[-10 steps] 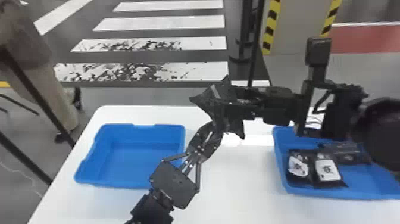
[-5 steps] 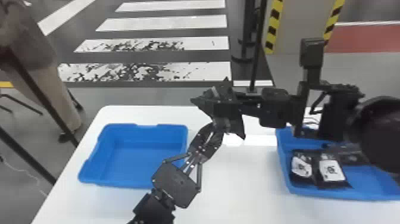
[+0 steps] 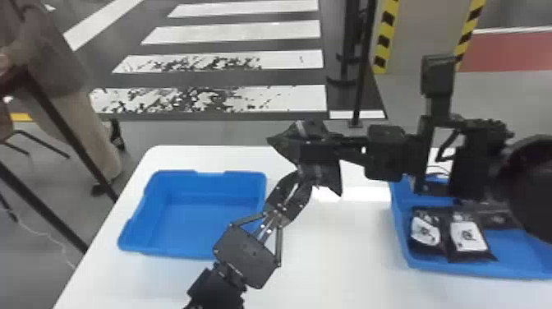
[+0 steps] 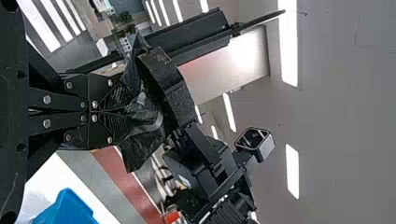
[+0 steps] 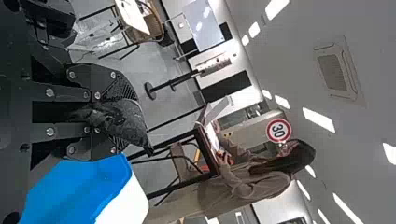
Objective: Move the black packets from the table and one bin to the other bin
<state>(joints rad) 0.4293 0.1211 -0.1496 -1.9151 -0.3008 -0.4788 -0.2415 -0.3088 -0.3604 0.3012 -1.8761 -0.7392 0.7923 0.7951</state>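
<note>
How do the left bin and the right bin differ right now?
The left bin shows bare blue floor, while the right bin has black packets in it, at least two with white labels.
The left arm blocks the left bin's near right corner; the right arm covers part of the right bin's far side.
Both are blue, open-topped and on the white table.

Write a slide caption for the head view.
Left hand and right hand meet at one black packet, with more packets lying in the right bin.
</note>
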